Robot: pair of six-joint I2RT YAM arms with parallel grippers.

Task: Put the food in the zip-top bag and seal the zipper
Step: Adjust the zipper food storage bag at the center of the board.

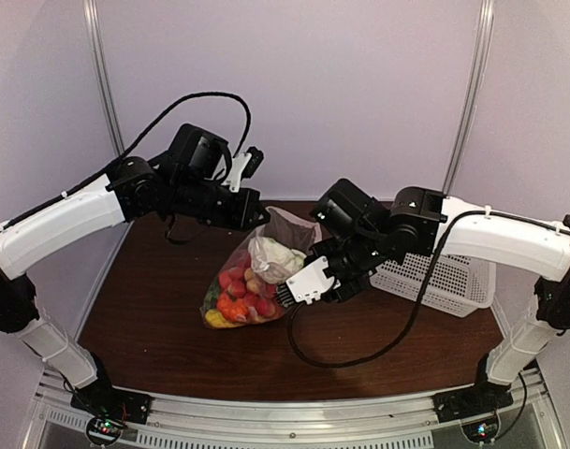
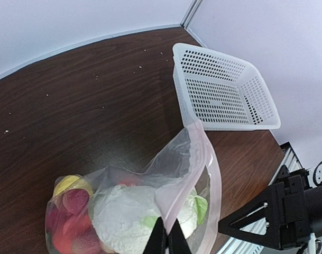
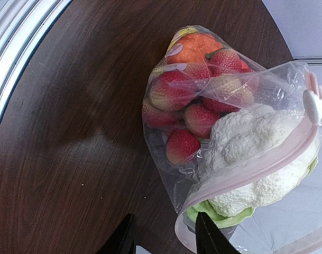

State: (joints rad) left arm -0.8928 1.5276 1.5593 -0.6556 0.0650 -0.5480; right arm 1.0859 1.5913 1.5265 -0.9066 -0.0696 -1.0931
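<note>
The clear zip-top bag lies mid-table, filled with food: a white cauliflower at the mouth, red strawberries and an orange piece deeper in. My left gripper is shut on the bag's mouth edge and holds that side of the pale pink zipper strip lifted; the mouth gapes open. My right gripper is open and empty, well above the table by the mouth's other corner. Its right finger is next to the zipper strip. In the top view the grippers flank the mouth.
The white mesh basket stands empty on the right side of the table, just behind my right arm; it also shows in the left wrist view. A black cable hangs in a loop over the table's front part. Walls close in at the back and sides.
</note>
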